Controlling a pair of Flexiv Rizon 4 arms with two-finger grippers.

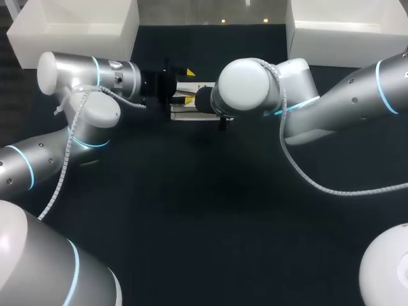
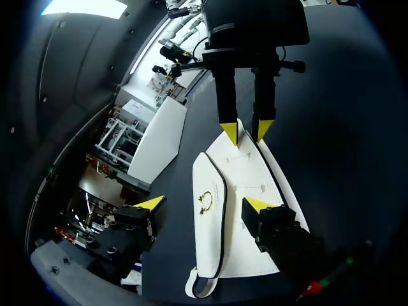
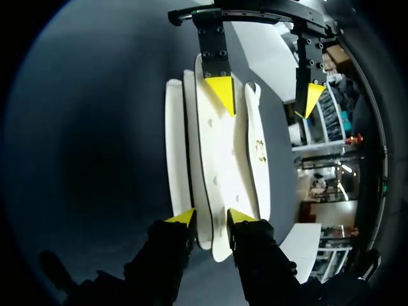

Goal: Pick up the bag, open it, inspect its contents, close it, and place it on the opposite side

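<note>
White bag (image 1: 186, 113) lies flat on the dark table (image 1: 204, 217), at the far middle, between the two arms. White box (image 1: 76, 32) at the far left corner, second white box (image 1: 347, 29) at the far right corner. The bag is well apart from both.

Left arm comes in from the left. The left gripper (image 2: 204, 204) is spread wide at one end of the bag. One fingertip (image 2: 257, 204) is over the bag's upper face, though contact can't be confirmed. The other is off to the side over bare table, so it has no grip.

Right arm comes in from the right, and its wrist covers much of the bag in the head view. The right gripper (image 3: 209, 217) is at the opposite end with its fingers close together. They are pinched on the edge of the bag, with white panels caught between the yellow tips.

Bag details in the left wrist view: white body (image 2: 239, 185), dark edging, and a small gold clasp (image 2: 205, 203) on the upper face. The right wrist view shows the bag (image 3: 220, 159) as several white layers side by side, slightly parted. The contents are not visible.
</note>
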